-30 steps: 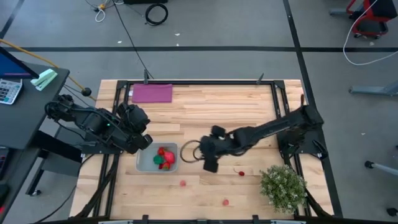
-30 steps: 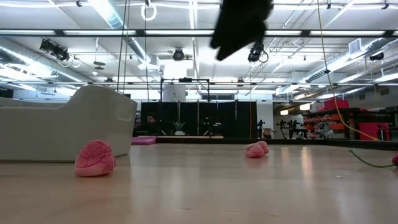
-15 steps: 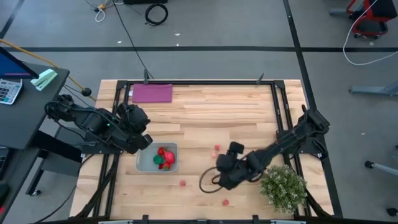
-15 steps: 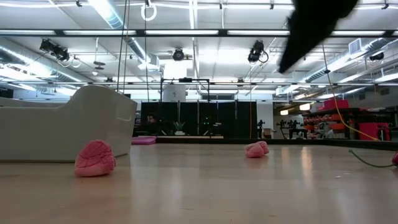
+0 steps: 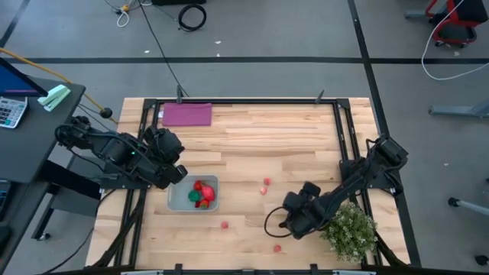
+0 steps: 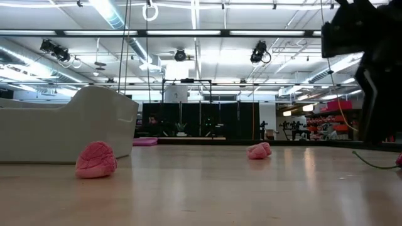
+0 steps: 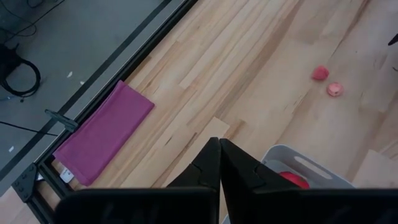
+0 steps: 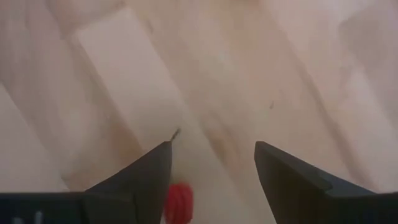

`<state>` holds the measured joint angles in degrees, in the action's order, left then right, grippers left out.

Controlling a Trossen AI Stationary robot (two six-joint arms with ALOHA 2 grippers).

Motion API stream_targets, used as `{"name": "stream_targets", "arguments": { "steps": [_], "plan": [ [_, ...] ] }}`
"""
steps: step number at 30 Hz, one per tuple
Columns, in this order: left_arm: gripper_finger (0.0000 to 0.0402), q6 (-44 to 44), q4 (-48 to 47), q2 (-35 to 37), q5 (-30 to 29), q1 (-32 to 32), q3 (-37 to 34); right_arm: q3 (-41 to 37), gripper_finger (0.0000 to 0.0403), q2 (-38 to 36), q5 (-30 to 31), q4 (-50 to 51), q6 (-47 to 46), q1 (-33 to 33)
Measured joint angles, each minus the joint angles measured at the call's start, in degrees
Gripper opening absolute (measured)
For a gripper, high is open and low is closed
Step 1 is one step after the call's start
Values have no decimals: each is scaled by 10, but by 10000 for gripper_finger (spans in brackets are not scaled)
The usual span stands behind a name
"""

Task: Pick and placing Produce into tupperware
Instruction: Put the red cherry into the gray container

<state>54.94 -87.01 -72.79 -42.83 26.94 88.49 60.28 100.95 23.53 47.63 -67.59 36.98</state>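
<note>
The tupperware (image 5: 193, 195) stands left of the table's middle with red and green produce (image 5: 202, 193) inside. It also shows in the low view (image 6: 63, 125) and the left wrist view (image 7: 311, 169). Loose pink produce lies at the middle (image 5: 266, 184) and toward the near edge (image 5: 225, 224) (image 5: 276, 247). My right gripper (image 5: 293, 221) is open, low over the table beside the plant. In the right wrist view (image 8: 211, 155) a small red piece (image 8: 179, 203) lies below, by one finger, untouched. My left gripper (image 7: 214, 163) is shut and empty, above the tupperware's left end.
A bushy pale-green plant (image 5: 348, 229) stands at the near right, close against my right arm. A flat purple mat (image 5: 186, 114) lies at the far left. Two pink pieces (image 6: 95, 160) (image 6: 258, 150) show on the bare wood in the low view.
My right gripper has swung from beside the tupperware's right end toward the table's right and near edges, and has come down beside the plant. The produce and the tupperware have stayed in place.
</note>
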Motion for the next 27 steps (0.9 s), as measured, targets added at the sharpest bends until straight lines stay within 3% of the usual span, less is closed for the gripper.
{"name": "stream_targets", "arguments": {
  "steps": [12,27],
  "plan": [
    [22,0,0,0,0,0,0,-17,238,0,6,-79,16,0],
    [22,0,0,0,0,0,0,-23,238,15,17,-98,11,-1]
  ]
}}
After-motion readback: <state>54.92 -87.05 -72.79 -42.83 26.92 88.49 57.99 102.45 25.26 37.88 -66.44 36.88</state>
